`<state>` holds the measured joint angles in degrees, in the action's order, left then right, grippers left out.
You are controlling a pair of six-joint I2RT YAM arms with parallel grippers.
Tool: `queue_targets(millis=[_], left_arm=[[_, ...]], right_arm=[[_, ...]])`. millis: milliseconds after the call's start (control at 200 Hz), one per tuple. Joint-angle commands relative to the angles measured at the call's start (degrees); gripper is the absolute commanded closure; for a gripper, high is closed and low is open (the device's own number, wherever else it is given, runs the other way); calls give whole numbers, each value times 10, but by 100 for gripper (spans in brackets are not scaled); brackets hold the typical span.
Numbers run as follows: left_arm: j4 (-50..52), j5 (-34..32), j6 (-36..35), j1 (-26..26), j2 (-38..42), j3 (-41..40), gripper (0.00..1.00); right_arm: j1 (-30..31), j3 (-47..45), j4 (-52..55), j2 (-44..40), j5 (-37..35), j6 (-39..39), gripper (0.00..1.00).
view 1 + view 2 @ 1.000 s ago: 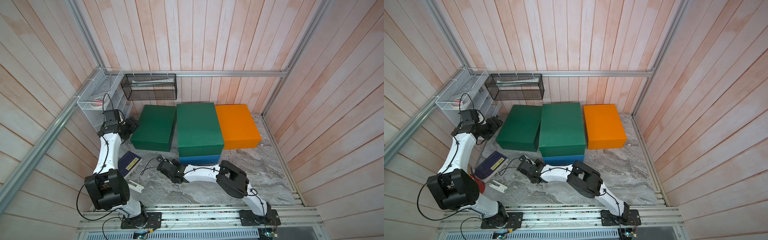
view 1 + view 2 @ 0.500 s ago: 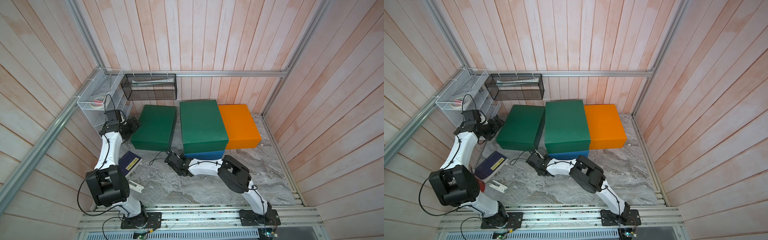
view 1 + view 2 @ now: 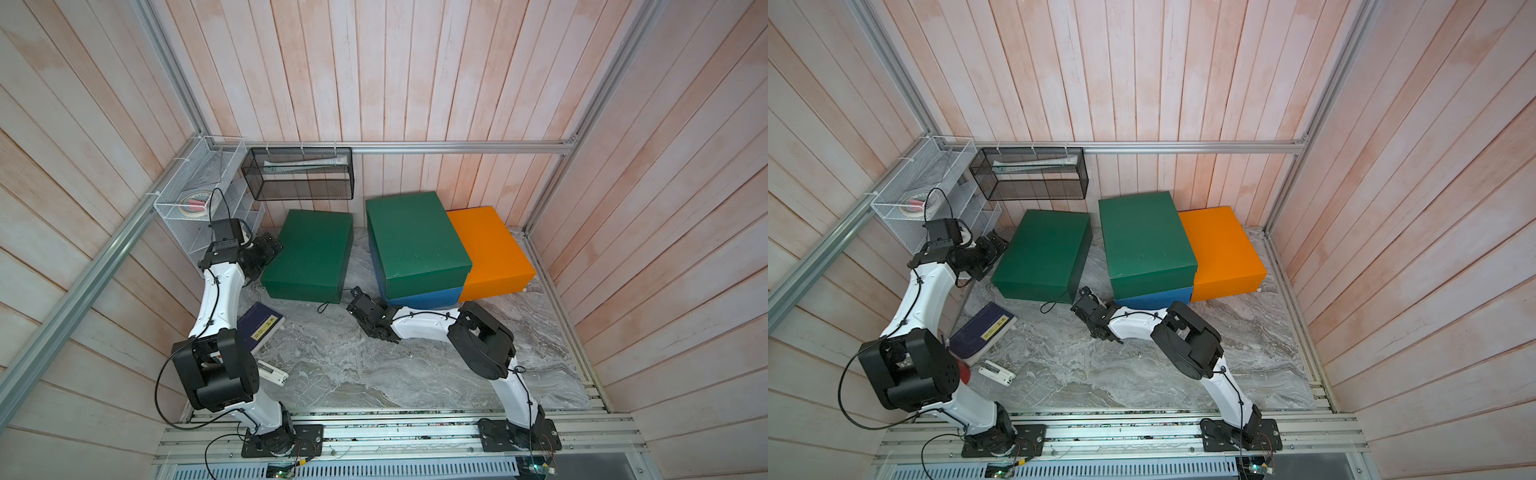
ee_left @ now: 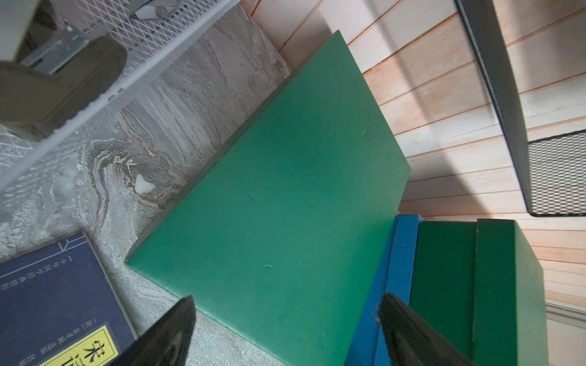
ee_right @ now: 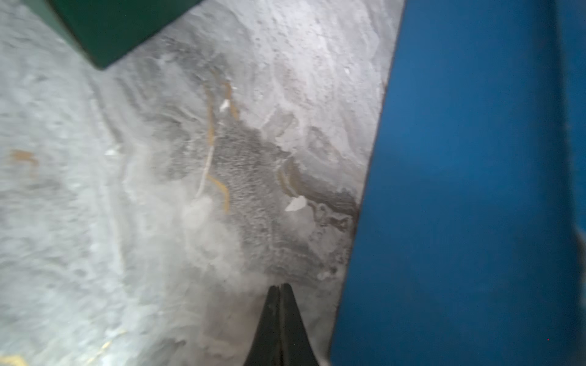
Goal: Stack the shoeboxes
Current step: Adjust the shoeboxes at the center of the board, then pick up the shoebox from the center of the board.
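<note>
Matt, faintly scuffed card, perhaps paper-covered, on the unstacked green shoebox [image 4: 285, 206]; same flat finish on the blue shoebox [image 5: 459, 190]. Rough, veined stone-look on the tabletop [image 3: 374, 365]. Pale wood for the walls [image 3: 415, 83]; painted metal mesh for the white basket [image 3: 191, 176].

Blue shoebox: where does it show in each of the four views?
Top view: blue shoebox, centre, under the stacked green shoebox.
Top view: blue shoebox, same spot.
Left wrist: strip between both green boxes.
Right wrist: broad blue side across bare tabletop.
Shared landmark: lone green shoebox, in all four.
</note>
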<state>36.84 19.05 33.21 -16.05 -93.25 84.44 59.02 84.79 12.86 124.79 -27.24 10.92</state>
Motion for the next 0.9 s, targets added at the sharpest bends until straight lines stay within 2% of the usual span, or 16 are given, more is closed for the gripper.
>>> queue_targets(millis=[0,195,300,420,510,700,895], left_arm=[[9,-20,-9,-4,-19,25,5],[40,-67,-32,-4,-51,63,1],[49,-88,-42,-4,-71,75,0],[43,-70,-46,-3,-93,80,0],[41,-68,-49,0,-105,84,0],[46,-94,-52,1,-112,79,0],[57,-155,-59,18,-113,66,0]], right_arm=[[9,19,-15,-38,82,9,100],[17,43,-28,-73,203,50,99],[17,46,-38,-90,229,76,78],[17,46,-47,-103,245,96,54],[17,52,-50,-104,251,111,44],[17,64,-59,-94,254,136,36],[15,90,-59,-70,254,143,31]])
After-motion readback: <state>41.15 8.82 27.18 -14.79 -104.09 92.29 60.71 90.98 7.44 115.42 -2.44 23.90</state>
